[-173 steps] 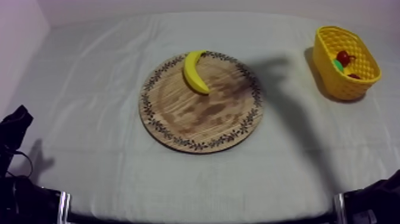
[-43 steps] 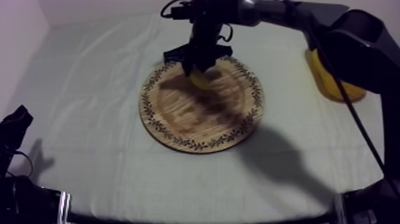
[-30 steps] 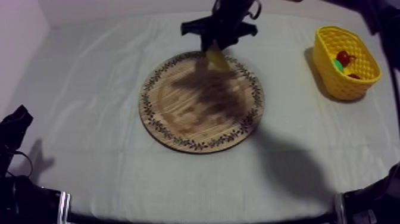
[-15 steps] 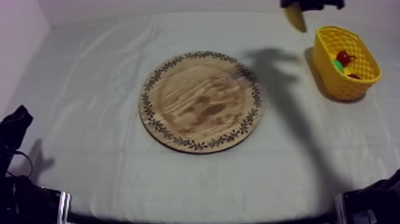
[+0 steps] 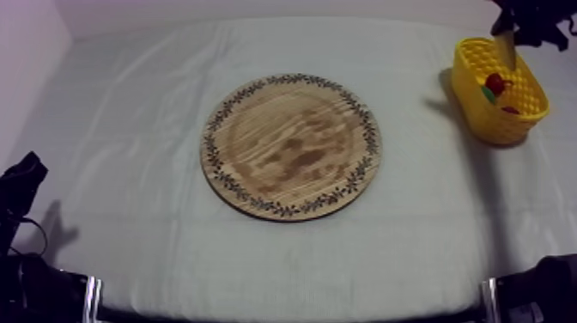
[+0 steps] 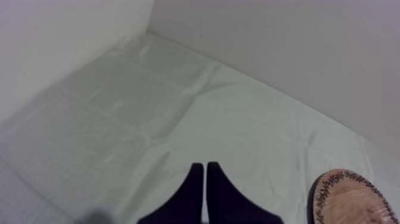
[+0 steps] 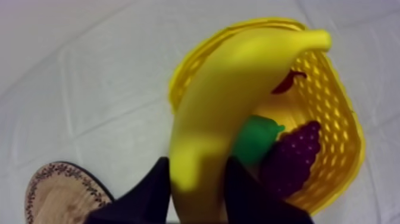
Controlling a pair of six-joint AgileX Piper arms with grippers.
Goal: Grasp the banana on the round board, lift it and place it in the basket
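Your banana (image 7: pixel 238 101) is off the board (image 5: pixel 292 146) and hangs clamped in the right end effector (image 7: pixel 195 165). The two black fingers grip its lower end, and the long body juts out over the basket (image 7: pixel 351 149). In the top view it sits at the upper right of the frame, at the basket's far rim, not yet inside.

Watch that rim. The grip is near one end, so most of the banana hangs free. If you let go while it points across the opening, I'd expect it to bridge the wall or tip out onto the tabletop (image 5: pixel 129 103).

The basket is already crowded with a pear (image 7: pixel 256 137), grapes (image 7: pixel 294 155) and a small red fruit (image 7: pixel 288 80). A drop from height could bounce off them. A push down could nudge the light basket, which stands close to the tabletop's right edge.

Lower the banana over the middle before you release it.

The left end effector (image 6: pixel 204 170) is closed on nothing, parked at the lower left of the top view, well apart from all this.
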